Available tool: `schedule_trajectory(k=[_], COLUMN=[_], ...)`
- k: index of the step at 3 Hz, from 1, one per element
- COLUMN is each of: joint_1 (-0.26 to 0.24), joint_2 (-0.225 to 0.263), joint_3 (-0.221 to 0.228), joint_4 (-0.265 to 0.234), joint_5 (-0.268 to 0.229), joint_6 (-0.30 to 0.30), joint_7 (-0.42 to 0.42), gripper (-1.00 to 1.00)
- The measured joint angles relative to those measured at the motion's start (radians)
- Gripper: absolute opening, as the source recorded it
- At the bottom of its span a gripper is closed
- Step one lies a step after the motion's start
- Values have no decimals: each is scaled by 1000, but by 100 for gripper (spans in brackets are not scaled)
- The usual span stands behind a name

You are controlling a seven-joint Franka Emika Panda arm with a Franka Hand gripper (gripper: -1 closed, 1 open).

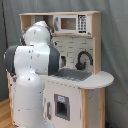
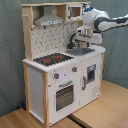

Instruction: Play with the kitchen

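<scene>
**Evidently Busy at the Sink End of the Toy Kitchen**

Hung over the grey sink [image 2: 80, 51] in the second exterior view, the gripper [image 2: 83, 41], close beside the black faucet [image 2: 76, 38]. Could not tell whether fingers apart or together, nor whether touching faucet or basin. Reached in from the second exterior view's right, the white arm [image 2: 102, 20], wrist bent downward at the countertop's far end.

Stood upright on the wooden floor [image 2: 107, 107], the kitchen [image 2: 50, 87], tall, white and light wood, backed by a grey curtain [image 2: 10, 55]. Sat nearer the second exterior view's left, the red-ringed hob [image 2: 52, 59], well apart from the gripper, beneath the grey hood [image 2: 49, 20] and dotted backboard [image 2: 50, 37]. Lay below, the oven door [image 2: 65, 95] and knobs [image 2: 56, 76], untouched as far as visible.

Judged as the step in hand: working at the sink and faucet. Judged as needed next: a small, careful motion, either nudging the faucet or lifting clear, without dragging against the basin rim.

Hid the gripper entirely, the first exterior view, with the arm's bulky links filling its left half. Showed instead the faucet and sink from the other side, plus a microwave-like panel [image 1: 70, 23] on the top shelf, seen only obliquely in the second exterior view.
</scene>
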Motion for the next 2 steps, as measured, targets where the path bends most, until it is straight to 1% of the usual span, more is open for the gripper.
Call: schedule_trajectory(k=[1, 2], joint_1=[0, 0], joint_2=[-1, -6], joint_3=[-56, -123], joint_4=[-20, -23], joint_5=[0, 1], joint_6=[56, 92], joint_7=[-61, -126], gripper=[-100, -100])
